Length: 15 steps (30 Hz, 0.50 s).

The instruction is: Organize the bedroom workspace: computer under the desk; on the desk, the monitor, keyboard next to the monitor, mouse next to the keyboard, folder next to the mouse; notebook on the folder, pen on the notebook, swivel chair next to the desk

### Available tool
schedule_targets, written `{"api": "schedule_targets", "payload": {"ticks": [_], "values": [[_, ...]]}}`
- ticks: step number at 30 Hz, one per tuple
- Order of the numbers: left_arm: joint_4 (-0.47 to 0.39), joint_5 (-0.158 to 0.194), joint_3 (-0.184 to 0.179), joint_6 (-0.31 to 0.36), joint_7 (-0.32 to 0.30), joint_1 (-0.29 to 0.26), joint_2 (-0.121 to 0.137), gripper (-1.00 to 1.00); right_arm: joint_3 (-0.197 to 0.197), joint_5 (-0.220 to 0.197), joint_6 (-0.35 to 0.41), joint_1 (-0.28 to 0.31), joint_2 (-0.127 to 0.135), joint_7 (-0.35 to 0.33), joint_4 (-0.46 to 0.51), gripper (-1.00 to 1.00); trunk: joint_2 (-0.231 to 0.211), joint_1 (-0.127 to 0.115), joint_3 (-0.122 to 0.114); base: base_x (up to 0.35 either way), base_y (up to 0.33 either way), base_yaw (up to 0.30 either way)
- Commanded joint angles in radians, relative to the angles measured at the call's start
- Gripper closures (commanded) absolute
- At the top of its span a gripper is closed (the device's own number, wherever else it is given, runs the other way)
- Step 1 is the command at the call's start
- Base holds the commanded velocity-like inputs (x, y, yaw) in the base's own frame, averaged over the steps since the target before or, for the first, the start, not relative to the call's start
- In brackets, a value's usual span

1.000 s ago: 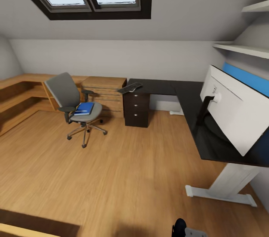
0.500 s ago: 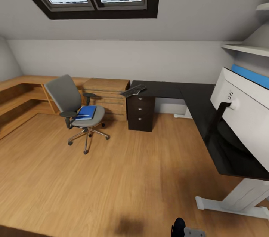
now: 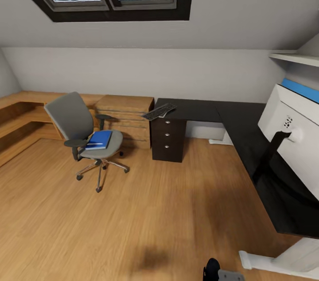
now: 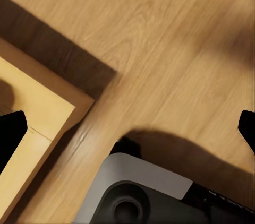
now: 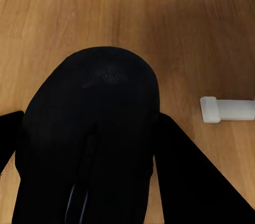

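The right jaws are seen closed around the mouse (image 5: 90,139), the small black rounded body held between the two dark fingers of the right gripper (image 5: 87,181) above the wood-plank floor (image 3: 155,210); the left gripper (image 4: 127,128) is seen with its fingertips wide apart and nothing between them, over the floor and the corner of a light-wood piece of furniture (image 4: 32,123). From the head view the workspace is laid out ahead: the L-shaped desk (image 3: 199,110) with its glossy black top, the monitor (image 3: 294,139) already standing on the right wing with its white back shown, and the keyboard (image 3: 159,111) lying askew at the far corner, overhanging the edge above the drawer unit (image 3: 168,139). The swivel chair (image 3: 84,134) is parked well apart from the desk, with the blue folder (image 3: 99,139) on its seat and a thin pale object, probably the pen, on top; the notebook cannot be made out. The mouse-carrying step is judged to be in hand, with the approach to the desk under way. Next, the base is to be brought closer so the desk top can be reached, and the mouse set down where room is left beside it for the keyboard next to the monitor.
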State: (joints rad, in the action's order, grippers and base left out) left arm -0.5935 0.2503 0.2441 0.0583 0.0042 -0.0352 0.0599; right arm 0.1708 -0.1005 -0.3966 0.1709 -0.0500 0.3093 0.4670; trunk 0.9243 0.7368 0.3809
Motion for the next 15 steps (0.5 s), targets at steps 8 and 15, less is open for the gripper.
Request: {"api": "schedule_targets", "payload": {"ticks": [8, 15], "values": [[0.003, 0.010, 0.000, 0.006, 0.000, 0.000, 0.000, -1.00, 0.009, -0.013, -0.005, 0.001, 0.001, 0.006, -0.001, 1.00, 0.001, 0.001, 0.001, 0.328, 0.000, 0.000], [0.003, 0.010, 0.000, 0.006, 0.000, 0.000, 0.000, -1.00, 0.009, -0.013, -0.005, 0.001, 0.001, 0.005, 0.000, 1.00, 0.001, 0.001, 0.001, 0.327, 0.000, 0.000]]}}
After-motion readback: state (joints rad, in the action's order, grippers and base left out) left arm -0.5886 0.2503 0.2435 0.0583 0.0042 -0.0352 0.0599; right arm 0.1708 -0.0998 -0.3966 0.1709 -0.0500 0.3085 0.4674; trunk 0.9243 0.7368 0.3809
